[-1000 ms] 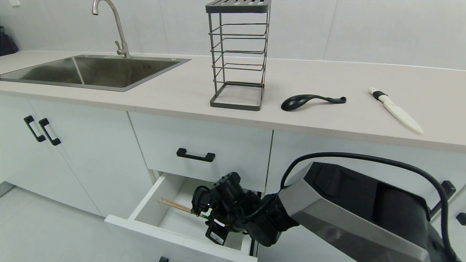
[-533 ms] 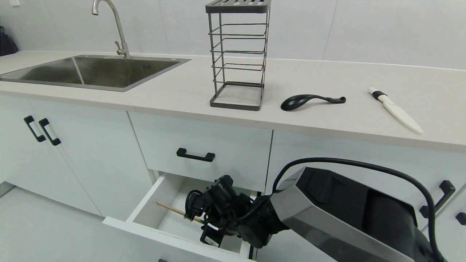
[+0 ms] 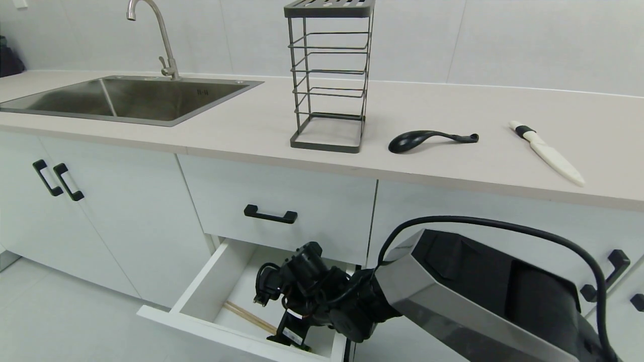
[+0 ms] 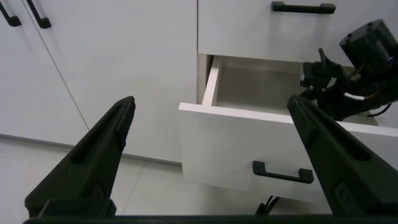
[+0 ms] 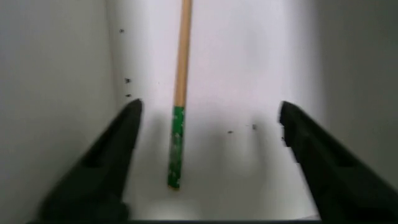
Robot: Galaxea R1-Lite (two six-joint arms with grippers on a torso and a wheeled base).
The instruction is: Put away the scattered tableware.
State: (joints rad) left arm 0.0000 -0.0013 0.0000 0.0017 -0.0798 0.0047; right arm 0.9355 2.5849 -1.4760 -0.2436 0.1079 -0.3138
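Counter (image 3: 251,125) holds spoon (image 3: 410,141) and knife (image 3: 546,152), not yet stowed. Below is the open drawer (image 3: 197,285). Left gripper (image 4: 211,102) gapes empty before it. Right gripper (image 5: 208,118), inside, has spread wide. Chopsticks (image 3: 249,318) it carried a second ago lie free on the drawer floor, so that item looks done.

Well above the right gripper (image 3: 288,333) and off to its left, set into the pale countertop (image 3: 241,128): a steel sink (image 3: 136,98), curved faucet (image 3: 156,30) at the back. Just above the gripper, a shut white drawer front (image 3: 312,193) with a black handle (image 3: 270,214). Farther left, white cabinet doors (image 3: 100,221). Lower left, pale floor tiles (image 3: 60,322).
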